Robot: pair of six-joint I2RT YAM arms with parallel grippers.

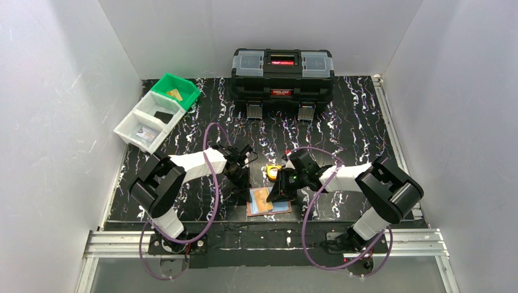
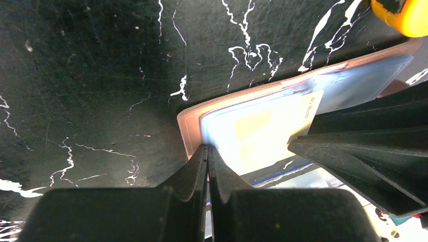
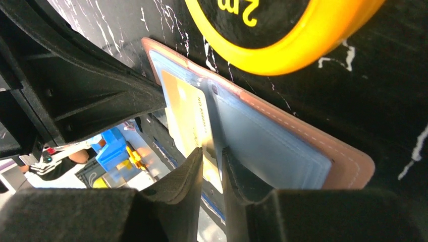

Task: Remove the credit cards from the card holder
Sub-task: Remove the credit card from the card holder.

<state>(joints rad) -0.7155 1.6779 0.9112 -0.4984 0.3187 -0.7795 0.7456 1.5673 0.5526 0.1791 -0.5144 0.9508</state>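
The tan leather card holder (image 1: 269, 202) lies open at the table's front edge, its pale blue sleeves (image 3: 267, 143) facing up. A gold-tan credit card (image 3: 184, 108) sticks partly out of a sleeve; it also shows in the left wrist view (image 2: 257, 133). My left gripper (image 2: 207, 149) is shut on the near-left edge of the card holder's sleeves (image 2: 222, 126). My right gripper (image 3: 212, 151) has its jaws nearly together, with the card's protruding edge between them. In the top view the left gripper (image 1: 242, 177) is at the holder's left edge and the right gripper (image 1: 276, 190) is over its middle.
A round yellow tape measure (image 1: 272, 172) lies just behind the holder, close to the right gripper (image 3: 282, 35). A black toolbox (image 1: 282, 74) stands at the back. A green bin (image 1: 176, 90) and two white bins (image 1: 148, 122) at the back left hold cards. The holder lies just behind the front edge.
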